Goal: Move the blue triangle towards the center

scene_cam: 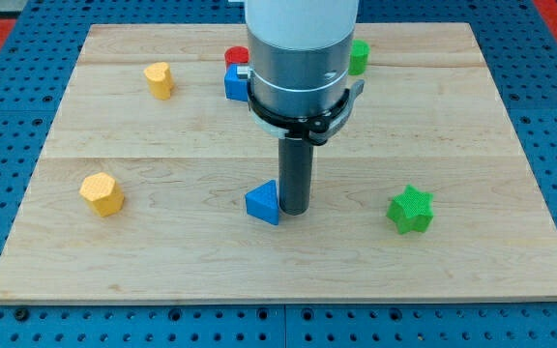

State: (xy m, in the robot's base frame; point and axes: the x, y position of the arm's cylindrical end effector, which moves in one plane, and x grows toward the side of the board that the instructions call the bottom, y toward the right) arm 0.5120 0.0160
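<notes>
The blue triangle (263, 203) lies on the wooden board (162, 242), a little below the board's middle. My tip (294, 210) rests on the board right beside the triangle's right side, touching it or nearly so. The rod rises from there into the arm's wide grey body, which hides part of the board's top middle.
A yellow heart-like block (160, 79) is at the top left, a yellow hexagon (102, 193) at the left, a green star (411, 210) at the right. A blue block (235, 83), a red block (236, 56) and a green block (359, 57) show partly beside the arm at the top.
</notes>
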